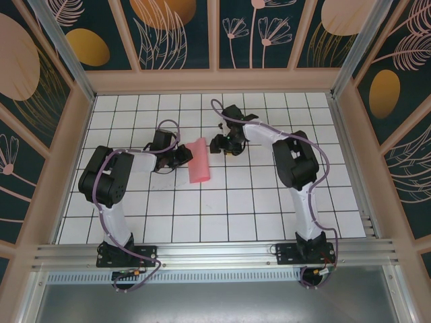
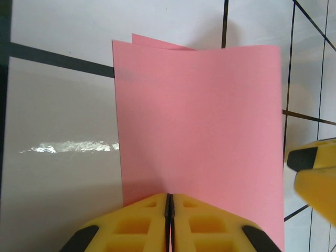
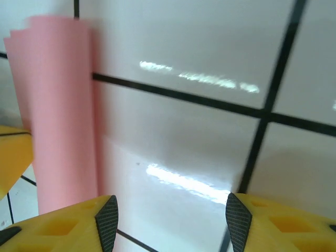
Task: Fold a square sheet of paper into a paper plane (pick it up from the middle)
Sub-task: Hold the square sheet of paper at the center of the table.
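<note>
Right hand [image 3: 170, 216] spread, pink paper [image 3: 63, 121] left

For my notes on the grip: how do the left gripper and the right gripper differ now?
The left gripper is shut; the right gripper is open. The left gripper presses down on the folded pink sheet; the right gripper holds nothing, beside the sheet. Both have yellow fingers.

paper [image 1: 199, 160] on table [image 1: 236, 208] | left gripper [image 1: 182, 156] at its left edge — right gripper [image 1: 222, 143] opposite

Folded pink paper sheet [image 1: 199, 160] flanked: left gripper [image 1: 180, 156] at its 9 o'clock, right gripper [image 1: 221, 144] at 2 o'clock. White gridded tabletop [image 1: 222, 215] open toward 6 and 12 o'clock.
</note>
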### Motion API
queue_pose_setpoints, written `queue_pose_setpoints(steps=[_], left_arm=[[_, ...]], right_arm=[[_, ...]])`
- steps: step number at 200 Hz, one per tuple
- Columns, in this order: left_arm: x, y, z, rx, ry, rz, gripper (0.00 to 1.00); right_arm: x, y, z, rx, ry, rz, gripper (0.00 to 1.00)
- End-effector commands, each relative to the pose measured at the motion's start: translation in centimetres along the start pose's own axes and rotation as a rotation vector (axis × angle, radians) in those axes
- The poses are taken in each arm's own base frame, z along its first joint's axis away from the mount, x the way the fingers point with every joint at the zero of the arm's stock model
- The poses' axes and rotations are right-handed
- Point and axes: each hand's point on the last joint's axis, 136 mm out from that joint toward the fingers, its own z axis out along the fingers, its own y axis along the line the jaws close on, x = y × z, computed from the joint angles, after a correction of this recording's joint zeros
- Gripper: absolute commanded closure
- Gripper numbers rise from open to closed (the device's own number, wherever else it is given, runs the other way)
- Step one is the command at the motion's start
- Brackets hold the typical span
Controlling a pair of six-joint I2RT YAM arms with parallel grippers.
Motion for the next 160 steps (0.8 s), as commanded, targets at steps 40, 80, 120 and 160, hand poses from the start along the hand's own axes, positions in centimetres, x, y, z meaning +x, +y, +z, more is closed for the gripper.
queue_pose_setpoints(steps=[40,80,120,160], left_arm=[[3.6,6.1,1.4,-0.2,0.106,-0.04,0.89],[3.5,5.8,1.5,-0.197,0.112,-0.031,0.9],[3.4,5.5,1.7,-0.192,0.115,-0.024,0.9],[3.3,5.5,1.7,-0.195,0.113,-0.022,0.9]], right_arm=[[-0.1,4.1,-0.1,-0.058,-0.032,-0.07,0.39],[-0.4,5.0,-0.9,-0.082,-0.066,-0.062,0.34],[-0.3,5.9,-1.0,-0.085,-0.077,-0.06,0.33],[-0.5,5.8,-2.0,-0.076,-0.128,-0.012,0.31]])
